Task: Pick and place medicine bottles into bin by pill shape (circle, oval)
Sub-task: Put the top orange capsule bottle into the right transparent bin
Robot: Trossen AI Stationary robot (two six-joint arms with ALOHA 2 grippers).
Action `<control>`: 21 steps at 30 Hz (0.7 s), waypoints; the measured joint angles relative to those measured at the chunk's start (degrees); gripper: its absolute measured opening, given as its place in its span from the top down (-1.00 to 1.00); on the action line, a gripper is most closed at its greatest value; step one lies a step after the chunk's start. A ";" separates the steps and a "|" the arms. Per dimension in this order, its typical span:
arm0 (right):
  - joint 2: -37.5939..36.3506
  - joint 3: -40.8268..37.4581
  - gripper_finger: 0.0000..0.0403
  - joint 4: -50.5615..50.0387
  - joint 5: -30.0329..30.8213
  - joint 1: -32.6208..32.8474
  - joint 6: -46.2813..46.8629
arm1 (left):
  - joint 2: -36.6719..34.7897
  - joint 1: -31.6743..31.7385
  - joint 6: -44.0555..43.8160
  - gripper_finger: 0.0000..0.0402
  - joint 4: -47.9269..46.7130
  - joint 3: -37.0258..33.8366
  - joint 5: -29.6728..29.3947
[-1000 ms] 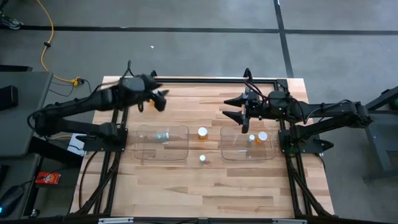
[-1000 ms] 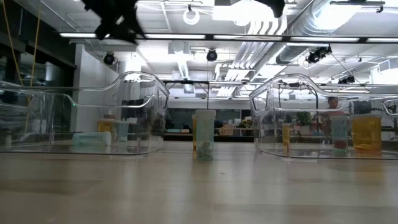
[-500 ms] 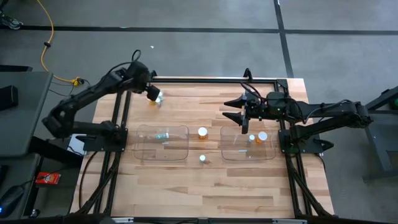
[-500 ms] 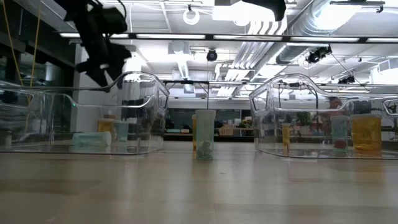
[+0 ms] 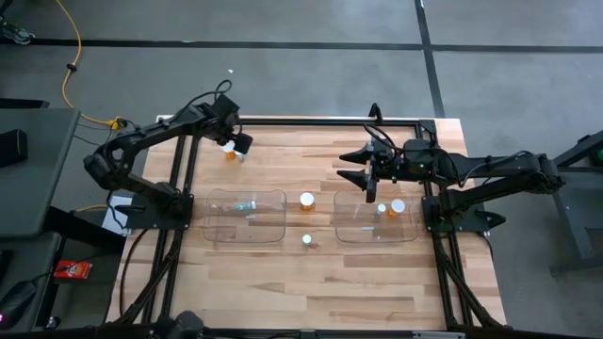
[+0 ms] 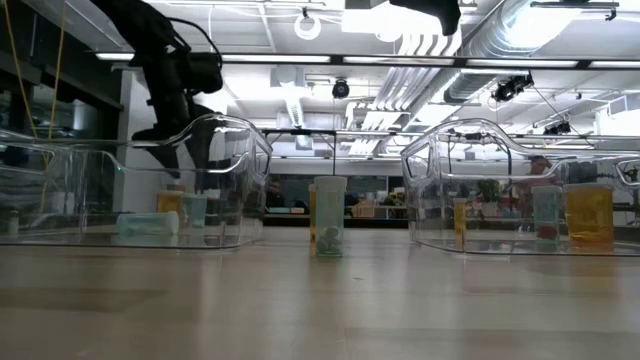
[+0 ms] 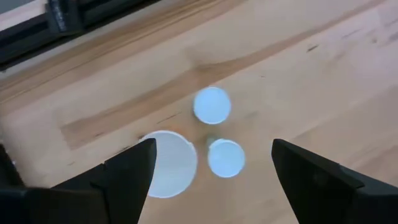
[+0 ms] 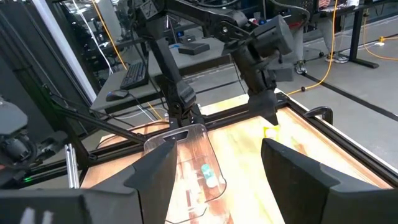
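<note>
Three white-capped medicine bottles stand upright in a cluster on the table's far left: a large cap (image 7: 166,163) and two smaller ones (image 7: 212,104) (image 7: 226,157); an amber one shows in the high view (image 5: 229,153). My left gripper (image 5: 236,145) (image 7: 212,149) is open and points down just above the cluster, touching none. An amber bottle (image 5: 307,200) and a pale bottle (image 5: 307,240) (image 6: 329,230) stand between the bins. My right gripper (image 5: 347,163) is open and empty, hovering by the right bin's far side.
The left clear bin (image 5: 219,226) holds a pale teal bottle lying on its side (image 5: 246,205). The right clear bin (image 5: 350,231) holds a pale bottle (image 5: 382,208) and an amber bottle (image 5: 398,205). Bare wood lies toward the table's near edge.
My left gripper has tipped from reaching level to pointing down and has come down over the bottle cluster at the table's far left. The bottles have not moved.
</note>
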 joint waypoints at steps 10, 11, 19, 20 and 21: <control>0.00 0.00 -0.12 -0.26 1.04 0.00 -0.01 | -0.01 -0.23 -1.96 -0.54 -0.18 0.00 -6.88; 0.00 0.00 -0.12 -0.28 1.12 0.00 0.00 | 0.07 -0.01 -2.12 -0.54 -0.32 0.00 -6.98; 0.00 0.00 -0.12 -0.65 1.23 0.00 1.77 | 2.44 1.69 -3.87 -0.54 -3.08 -0.02 -6.87; 0.00 0.00 -0.12 -0.74 1.27 0.00 1.77 | 2.74 1.84 -4.15 -0.54 -3.17 -0.02 -6.72; 0.00 0.00 -0.12 -0.76 1.29 0.00 1.77 | 3.05 1.94 -4.56 -0.54 -3.19 -0.02 -6.44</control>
